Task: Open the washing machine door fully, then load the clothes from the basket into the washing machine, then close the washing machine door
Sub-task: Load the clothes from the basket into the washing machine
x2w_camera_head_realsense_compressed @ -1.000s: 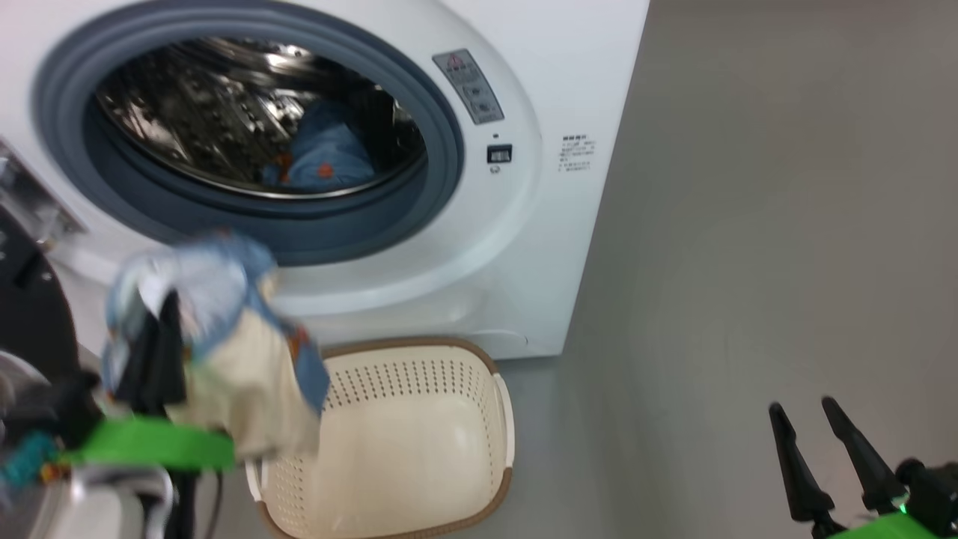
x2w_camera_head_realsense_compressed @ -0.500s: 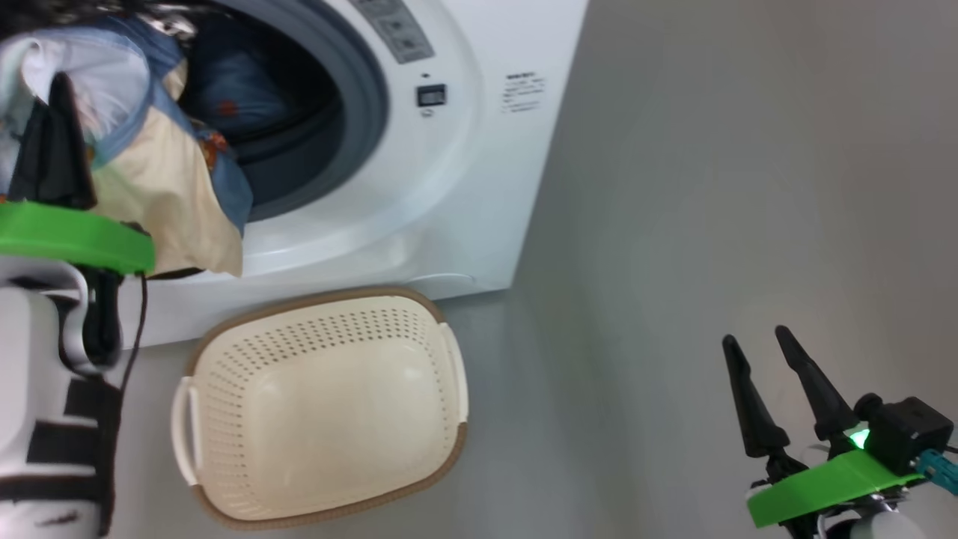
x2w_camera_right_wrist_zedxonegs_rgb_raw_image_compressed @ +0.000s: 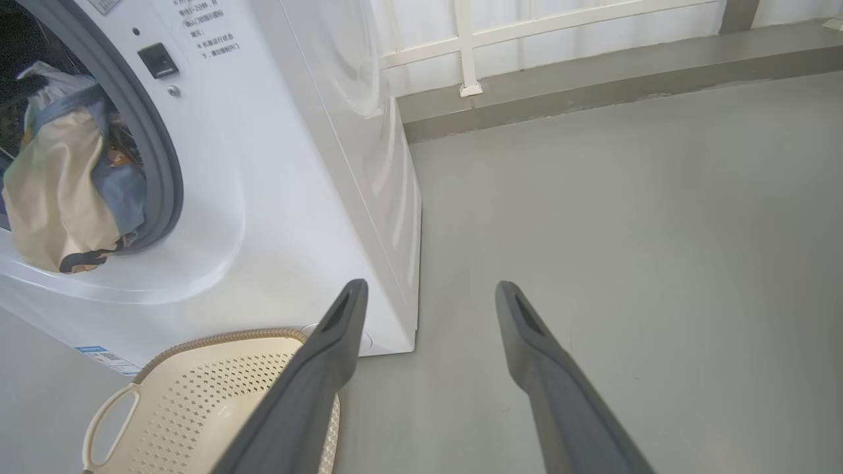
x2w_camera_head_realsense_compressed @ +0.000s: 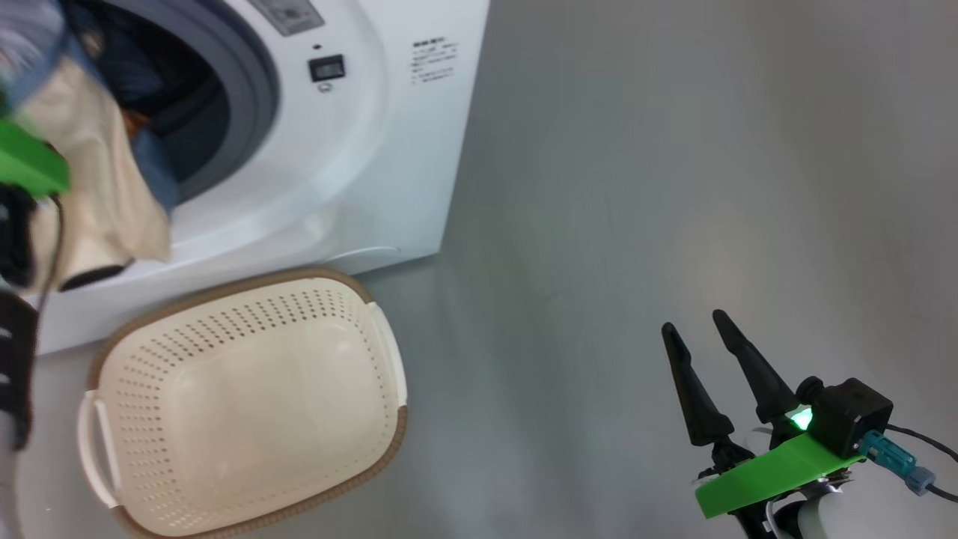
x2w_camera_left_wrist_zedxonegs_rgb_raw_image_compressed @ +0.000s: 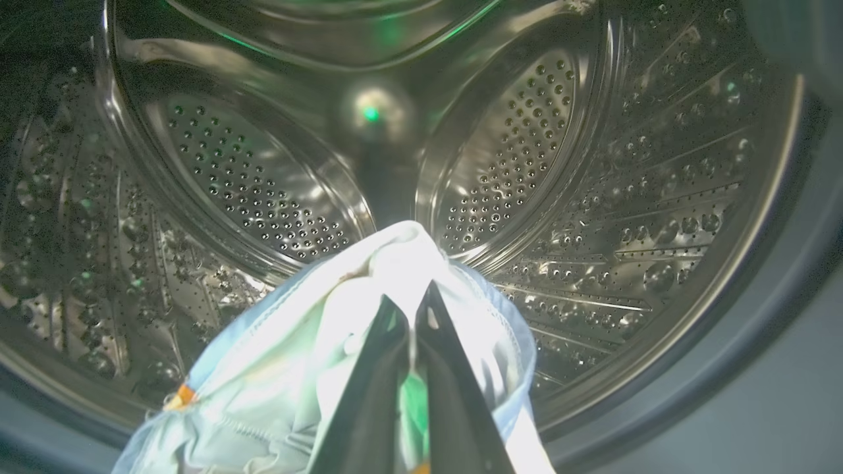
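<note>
We look down at a big white boxy front-loading washing machine (x2w_camera_head_realsense_compressed: 359, 150) with a grey-blue rubber gasket (x2w_camera_head_realsense_compressed: 254, 97) around its round opening. Our left gripper (x2w_camera_left_wrist_zedxonegs_rgb_raw_image_compressed: 411, 296) has its two long dark fingers pressed together, pinching the clothes (x2w_camera_left_wrist_zedxonegs_rgb_raw_image_compressed: 402, 263), a soft bundle of light blue and cream-white cloth with a small orange patch. In the left wrist view the bundle hangs at the mouth of the perforated steel drum (x2w_camera_left_wrist_zedxonegs_rgb_raw_image_compressed: 527, 131), with the drum's back wall straight ahead. In the head view its cream tail drapes down over the lower lip of the opening.

On the grey floor (x2w_camera_head_realsense_compressed: 636, 187), just in front of the machine, stands the small cream-white plastic basket (x2w_camera_head_realsense_compressed: 224, 288) with perforated sides and a brown woven-look rim. Its bottom is bare.

Our right gripper (x2w_camera_head_realsense_compressed: 692, 320) hovers well apart from the machine, over the floor, fingers spread wide and holding nothing.

We judge the task well along. The opening is unobstructed, so the washing machine door appears to be open, and the basket looks emptied. What seems left is to carry this bundle deeper, let it go inside the drum, draw the arm out, and swing the door shut.
</note>
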